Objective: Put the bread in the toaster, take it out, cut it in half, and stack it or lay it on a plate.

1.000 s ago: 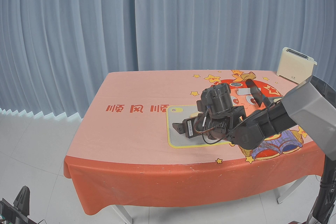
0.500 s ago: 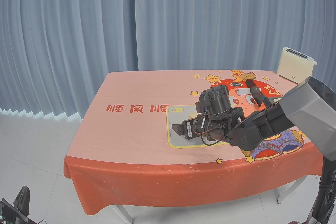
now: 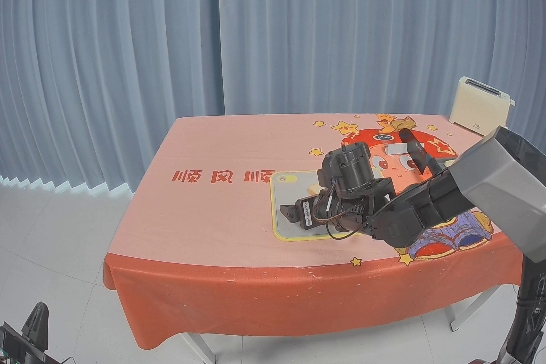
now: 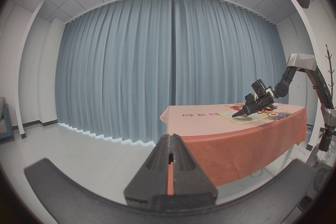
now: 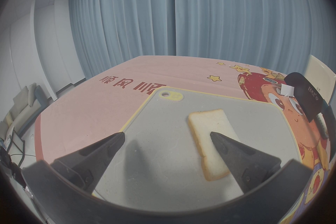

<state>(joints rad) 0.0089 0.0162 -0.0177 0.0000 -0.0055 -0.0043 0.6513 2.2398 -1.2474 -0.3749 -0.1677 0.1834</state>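
Observation:
A pale slice of bread [image 5: 206,126] lies flat on the grey, yellow-rimmed cutting board [image 5: 154,158]. My right gripper [image 5: 167,135] hangs open just above the board, one finger over the slice's near end and the other over bare board. From the head view, the right gripper [image 3: 289,211] is low over the board [image 3: 284,183], with a corner of the bread [image 3: 313,189] peeking out behind the wrist. The cream toaster [image 3: 480,104] stands at the table's far right corner. My left gripper [image 4: 170,140] is shut and empty, low beside the table, well short of it.
A black knife [image 3: 416,152] lies on the orange tablecloth behind the board, and the knife [image 5: 305,95] is also in the right wrist view. Blue curtains hang behind the table. The cloth's left half is bare.
My right gripper has sunk a little and slid slightly toward the board's near left part. The left arm has not moved.

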